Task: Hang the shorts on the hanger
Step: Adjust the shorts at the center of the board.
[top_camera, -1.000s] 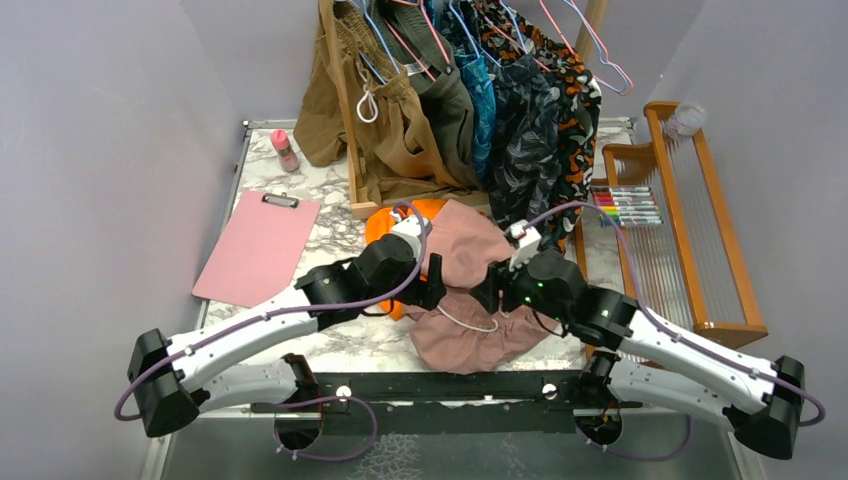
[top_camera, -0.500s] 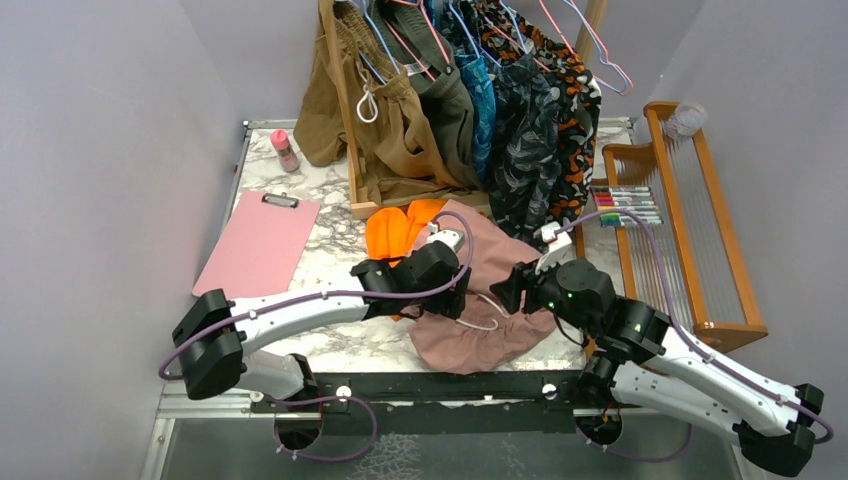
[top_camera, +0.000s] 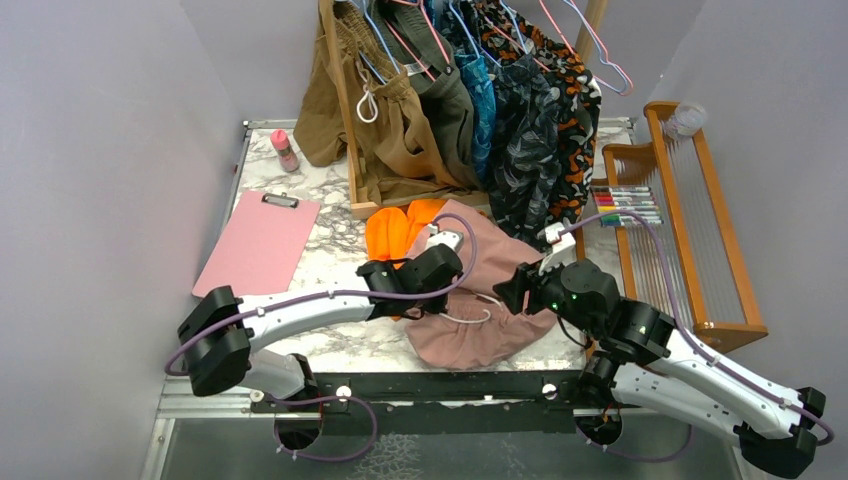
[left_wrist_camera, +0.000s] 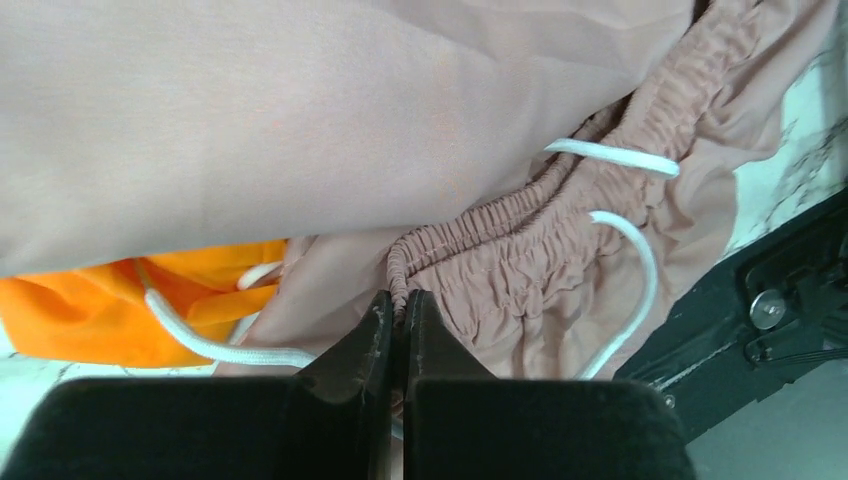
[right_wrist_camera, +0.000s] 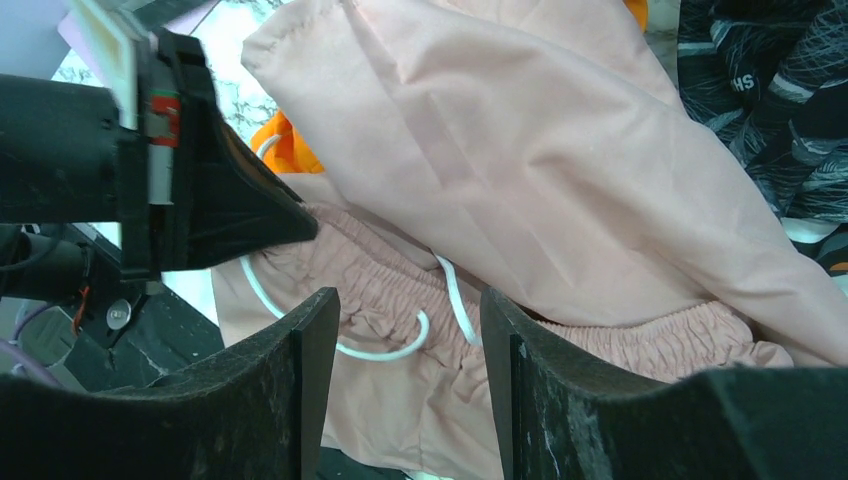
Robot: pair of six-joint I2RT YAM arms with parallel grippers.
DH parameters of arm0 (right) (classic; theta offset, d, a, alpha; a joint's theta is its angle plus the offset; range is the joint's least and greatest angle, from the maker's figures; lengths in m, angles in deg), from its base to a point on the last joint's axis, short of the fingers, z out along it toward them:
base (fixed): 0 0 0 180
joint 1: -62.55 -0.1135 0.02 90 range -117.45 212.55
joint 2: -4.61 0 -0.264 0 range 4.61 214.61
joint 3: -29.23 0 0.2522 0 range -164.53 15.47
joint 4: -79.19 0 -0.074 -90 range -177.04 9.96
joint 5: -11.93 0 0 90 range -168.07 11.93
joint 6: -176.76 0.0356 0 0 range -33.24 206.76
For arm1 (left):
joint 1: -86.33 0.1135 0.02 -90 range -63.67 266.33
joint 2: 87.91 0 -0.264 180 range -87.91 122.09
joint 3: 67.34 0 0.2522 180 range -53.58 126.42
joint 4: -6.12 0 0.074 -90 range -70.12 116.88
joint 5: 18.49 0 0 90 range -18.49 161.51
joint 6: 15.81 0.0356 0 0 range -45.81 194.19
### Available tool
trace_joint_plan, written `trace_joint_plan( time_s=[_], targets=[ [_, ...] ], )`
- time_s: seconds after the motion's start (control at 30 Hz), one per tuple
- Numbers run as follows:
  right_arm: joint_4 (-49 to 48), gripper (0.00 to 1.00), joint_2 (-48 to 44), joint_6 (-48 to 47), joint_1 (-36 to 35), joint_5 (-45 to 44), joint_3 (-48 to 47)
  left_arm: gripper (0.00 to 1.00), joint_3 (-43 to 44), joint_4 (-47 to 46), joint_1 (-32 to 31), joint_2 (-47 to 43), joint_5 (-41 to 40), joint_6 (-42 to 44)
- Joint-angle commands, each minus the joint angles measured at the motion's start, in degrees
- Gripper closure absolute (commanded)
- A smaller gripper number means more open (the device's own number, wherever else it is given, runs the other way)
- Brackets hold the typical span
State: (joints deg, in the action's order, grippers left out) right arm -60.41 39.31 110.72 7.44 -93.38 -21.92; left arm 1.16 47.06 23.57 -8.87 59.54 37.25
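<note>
Since the left hand (left_wrist_camera: pixel 397 305) slid across within the last second, it now pinches the gathered waistband of the shorts (top_camera: pixel 480 300), heaped on the marble bench (top_camera: pixel 330 195) before the clothes rack (top_camera: pixel 352 180) | right hand (right_wrist_camera: pixel 400 310) gapes above them, drawn back | lift toward hanger (top_camera: pixel 377 50) on that rack seems next | pink clipboard (top_camera: pixel 258 245) left of rack; lilac walls (top_camera: pixel 100 150) enclose.

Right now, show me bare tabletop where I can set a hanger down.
Free: marble between the clipboard and orange shorts, and behind the clipboard beside the bottle. Crowded: the middle, under pink shorts; the back, under hanging clothes.
</note>
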Motion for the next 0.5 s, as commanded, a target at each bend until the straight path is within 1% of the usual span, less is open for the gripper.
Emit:
trace_joint_plan(
  time_s=[0.0,0.07,0.17,0.27,0.3,0.37,0.47],
  targets=[
    [0.96,0.43,-0.43,-0.88,0.06,-1.50,-3.11,1.00,2.70,3.21,-0.14,-8.45,-9.07,2.64],
    [1.13,0.43,-0.06,-1.27,0.04,-1.29,-4.29,1.00,5.78,7.38,0.01,-12.50,-13.72,5.16],
    [1.12,0.42,0.99,-2.31,0.06,-1.37,-7.47,1.00,14.93,12.39,0.26,-17.93,-19.90,11.74],
    [0.28,0.42,2.78,-4.07,0.05,-1.69,-12.28,1.00,25.82,14.89,0.32,-20.75,-23.52,19.49],
    [-0.05,0.41,3.35,-4.47,0.07,-2.00,-13.71,1.00,28.25,15.26,0.32,-21.39,-24.48,21.54],
    [-1.16,0.41,4.37,-5.02,0.08,-2.31,-15.57,1.00,29.71,15.04,0.27,-23.02,-25.49,24.25],
    [-3.23,0.40,5.38,-4.67,0.01,-2.60,-14.29,1.00,24.39,14.47,0.29,-26.12,-26.08,24.69]
  ],
)
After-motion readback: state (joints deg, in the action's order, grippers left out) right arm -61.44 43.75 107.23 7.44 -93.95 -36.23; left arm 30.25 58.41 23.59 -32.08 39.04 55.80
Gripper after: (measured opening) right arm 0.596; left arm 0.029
